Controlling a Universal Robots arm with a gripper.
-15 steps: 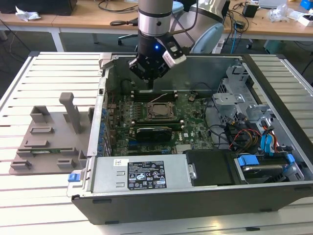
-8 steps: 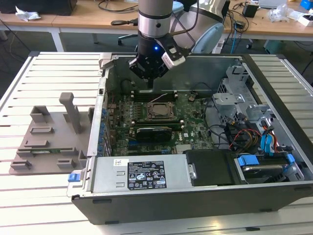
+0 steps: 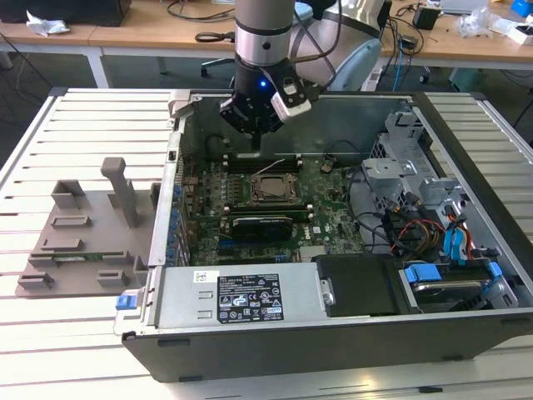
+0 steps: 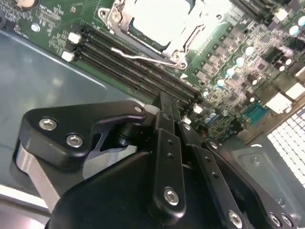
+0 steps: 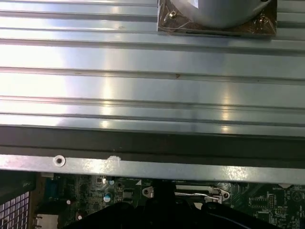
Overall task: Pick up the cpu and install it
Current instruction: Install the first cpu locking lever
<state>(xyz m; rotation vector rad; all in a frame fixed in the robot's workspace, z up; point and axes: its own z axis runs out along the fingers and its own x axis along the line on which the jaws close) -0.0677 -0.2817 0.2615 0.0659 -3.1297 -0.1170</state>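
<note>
While the arm hangs straight down over the open computer case [image 3: 466, 250], its claw [image 4: 167, 107] points at the memory slots [image 4: 138, 64], fingers pressed together and holding nothing. Just beyond the slots, the cpu [image 4: 159, 21] sits in the socket [image 3: 271, 188] on the motherboard [image 3: 333, 221]. A grey fixture [image 3: 92, 233] lies on the slatted table [image 3: 50, 333].

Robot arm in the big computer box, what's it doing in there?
The robot arm is reaching down into an open computer case lying on its side. Its claw hangs low over the green motherboard, just above the long black memory slots. Right beside them, the cpu, a small silvery square, seems to sit in its socket, apart from the claw.
</note>
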